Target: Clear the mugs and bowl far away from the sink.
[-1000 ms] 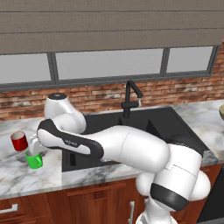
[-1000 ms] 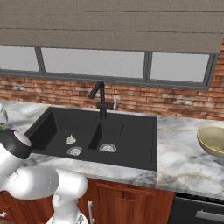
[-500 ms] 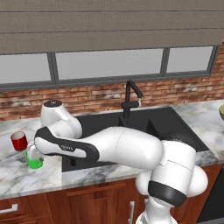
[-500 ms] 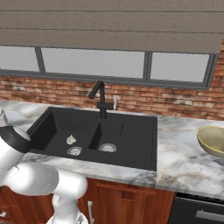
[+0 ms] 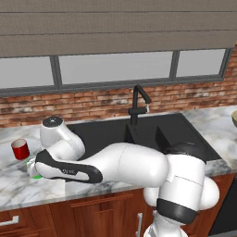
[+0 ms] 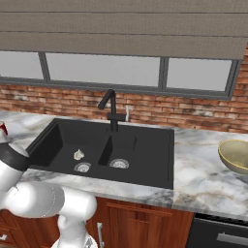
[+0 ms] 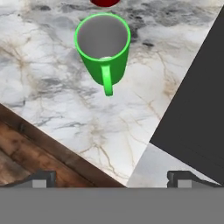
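Fingers [image 7: 112, 177]: released, spread wide, both dark tips low in the hand view with nothing between them; they hang above the desk edge left of the sink, apart from the green mug.
Green mug [image 7: 103, 45]: upright on the marble desk, left of the sink, pale grey inside, handle turned toward the fingers. In the left base view just a sliver of it [image 5: 31, 167] shows past the arm's wrist.
Red mug [image 5: 20, 149]: upright on the desk, just beyond the green mug and farther left of the sink; its lower edge [image 7: 105, 2] shows at the top of the hand view.
Desk [image 7: 52, 87]: grey-veined white marble over brown wooden cabinet fronts, running on both sides of the sink.
Sink [image 6: 116, 150]: matte black, two basins, each with a steel drain; a small pale object lies in the left basin near its drain.
Faucet [image 6: 110, 109]: black, angular, standing at the back edge of the sink.
Bowl [image 6: 236, 156]: olive-tan, on the desk well to the right of the sink, cut off by the picture edge.
Wall [image 6: 193, 114]: red brick behind the sink, with a window above.
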